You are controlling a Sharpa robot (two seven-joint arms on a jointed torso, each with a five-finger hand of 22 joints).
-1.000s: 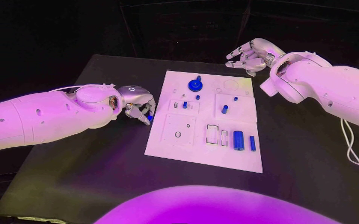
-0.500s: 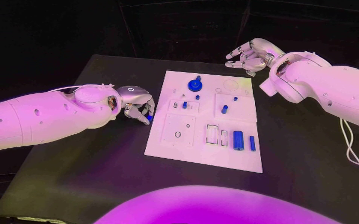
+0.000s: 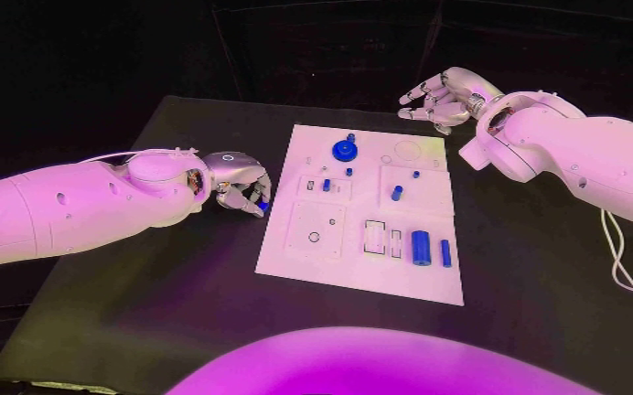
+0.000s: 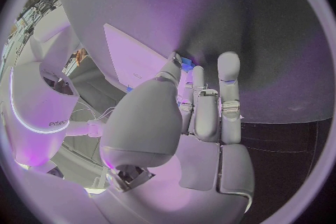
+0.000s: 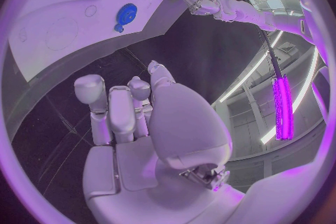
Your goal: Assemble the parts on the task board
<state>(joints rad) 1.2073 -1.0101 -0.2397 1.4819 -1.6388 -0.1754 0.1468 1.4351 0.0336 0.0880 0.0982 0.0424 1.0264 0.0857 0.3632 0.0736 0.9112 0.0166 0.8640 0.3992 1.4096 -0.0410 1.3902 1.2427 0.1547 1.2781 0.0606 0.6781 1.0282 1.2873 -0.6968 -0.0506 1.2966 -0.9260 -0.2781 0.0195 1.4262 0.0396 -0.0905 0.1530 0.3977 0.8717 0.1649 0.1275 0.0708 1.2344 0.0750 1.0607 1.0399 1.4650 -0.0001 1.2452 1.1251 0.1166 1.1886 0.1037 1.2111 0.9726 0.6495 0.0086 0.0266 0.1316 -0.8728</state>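
Left of white task board [image 3: 356, 272], over black tabletop [image 3: 145, 308]: left hand [image 3: 241, 185] pinching small blue part [image 3: 264, 206]. Right hand [image 3: 442, 98] released, far right corner. Risk: thin pinch slips, part drops off board.

Table [image 3: 158, 304] matt black; task board [image 3: 297, 258] smooth matt plate; parts [image 3: 420, 247] glossy plastic; arm shells smooth, glossy.

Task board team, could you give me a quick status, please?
Left robot hand pinches a small blue part beside the task board. Right robot hand open, beyond the board. Nothing blocking.
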